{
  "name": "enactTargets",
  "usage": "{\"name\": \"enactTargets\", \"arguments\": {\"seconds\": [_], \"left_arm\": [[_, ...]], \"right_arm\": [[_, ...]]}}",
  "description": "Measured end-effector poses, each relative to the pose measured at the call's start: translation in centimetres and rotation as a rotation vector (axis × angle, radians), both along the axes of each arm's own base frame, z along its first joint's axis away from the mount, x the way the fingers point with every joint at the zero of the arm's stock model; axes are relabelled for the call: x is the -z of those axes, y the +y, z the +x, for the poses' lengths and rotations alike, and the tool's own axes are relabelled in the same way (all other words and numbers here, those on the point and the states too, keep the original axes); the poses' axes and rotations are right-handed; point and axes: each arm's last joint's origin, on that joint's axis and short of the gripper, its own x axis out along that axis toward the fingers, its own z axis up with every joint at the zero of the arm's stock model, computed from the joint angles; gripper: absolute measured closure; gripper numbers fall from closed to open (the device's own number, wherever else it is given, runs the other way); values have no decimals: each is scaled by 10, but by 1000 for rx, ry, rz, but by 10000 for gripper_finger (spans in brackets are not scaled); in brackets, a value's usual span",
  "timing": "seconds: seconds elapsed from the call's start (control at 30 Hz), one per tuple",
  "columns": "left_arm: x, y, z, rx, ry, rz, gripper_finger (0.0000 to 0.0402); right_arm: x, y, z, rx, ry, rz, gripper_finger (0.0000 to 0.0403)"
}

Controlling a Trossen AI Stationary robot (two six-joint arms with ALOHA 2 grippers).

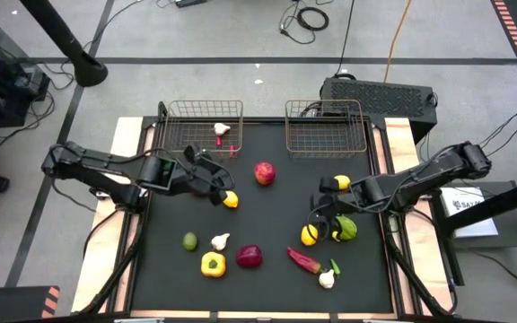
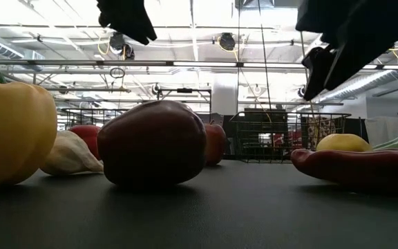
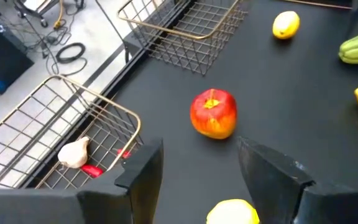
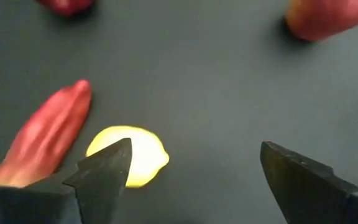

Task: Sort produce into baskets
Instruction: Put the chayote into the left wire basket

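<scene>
Inside the left basket (image 1: 203, 126) lie garlic (image 1: 222, 129) and a chilli (image 1: 218, 141); both pincers gape empty.

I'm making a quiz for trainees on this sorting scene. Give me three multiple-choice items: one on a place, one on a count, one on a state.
1. Where is the apple?
A. in the left basket
B. on the mat between the arms
C. in the right gripper

2. How many items lie in the left basket?
A. none
B. two
C. five

3. How are the right gripper fingers?
A. open, over a lemon
B. shut on a chilli
C. shut and empty

Answers: 1 B, the high view shows it on the mat; 2 B, a garlic and a small red piece; 3 A, the wrist view shows spread fingers.
</scene>
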Motion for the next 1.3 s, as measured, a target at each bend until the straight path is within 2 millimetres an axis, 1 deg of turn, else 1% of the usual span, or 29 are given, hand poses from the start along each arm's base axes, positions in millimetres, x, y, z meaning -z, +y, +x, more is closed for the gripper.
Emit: {"name": "enactTargets", "arguments": {"seconds": [0.1,0.2,0.37,0.5,0.67,0.8,0.93,1.03,1.1,1.2,1.3], "left_arm": [[0,-1,0,2,0,0,189],[0,-1,0,2,0,0,189],[0,-1,0,1,-1,-1,189],[-1,0,1,0,-19,-4,189],[-4,-1,4,3,-60,-18,189],[-4,-4,4,19,-62,-26,189],[-4,-5,4,27,-61,-26,189],[-4,-5,4,27,-60,-25,189],[-4,-5,4,27,-60,-25,189],[-4,-5,4,27,-60,-25,189],[-4,-5,4,28,-59,-25,189]], "right_arm": [[2,-2,-2,26,31,22,65],[6,-1,-10,86,116,60,65],[11,1,-27,334,251,115,66],[12,10,-33,426,269,154,66],[13,17,-38,525,271,184,64],[15,22,-50,603,349,157,63],[17,29,-57,631,379,137,46],[21,32,-55,635,377,137,19],[27,34,-52,631,371,144,7],[40,36,-49,622,389,140,9],[47,37,-48,618,404,126,7]]}}
